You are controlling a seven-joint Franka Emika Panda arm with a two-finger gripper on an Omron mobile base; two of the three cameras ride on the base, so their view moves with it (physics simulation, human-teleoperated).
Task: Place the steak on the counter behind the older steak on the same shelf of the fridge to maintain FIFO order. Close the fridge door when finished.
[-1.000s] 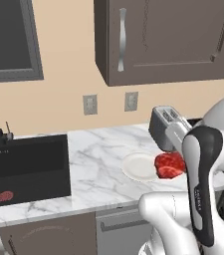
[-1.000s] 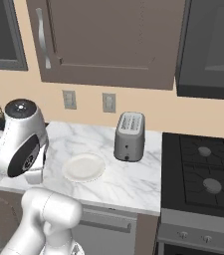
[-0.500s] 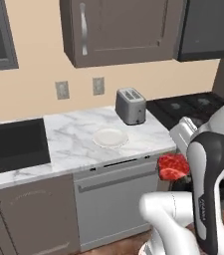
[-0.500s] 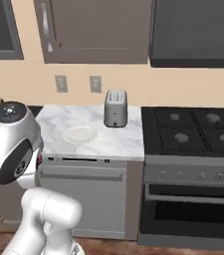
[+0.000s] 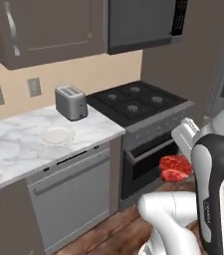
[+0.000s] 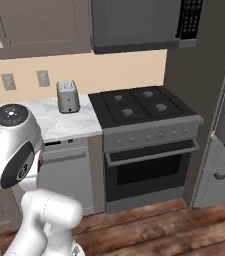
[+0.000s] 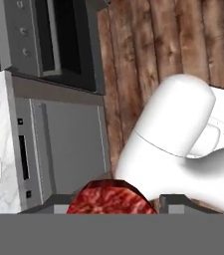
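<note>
- The base has swung from the white marble table (image 5: 14, 144) toward the black gas stove (image 5: 138, 102).
- End effector (image 7: 112, 206) closed around the bright red raw steak (image 5: 175, 167), with wooden floor (image 7: 183, 40) beyond it.

The counter (image 5: 19, 144) looks like polished white marble with grey veins; the toaster (image 5: 71, 102) reads as brushed metal. The floor (image 6: 174, 230) is brown wood planking — the steak (image 5: 174, 168) is wet-looking red, marbled.

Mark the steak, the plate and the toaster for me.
steak (image 5: 175, 168): left base view, middle of the red cut.
plate (image 5: 56, 134): left base view, bare centre.
toaster (image 6: 67, 96): right base view, front face.
</note>
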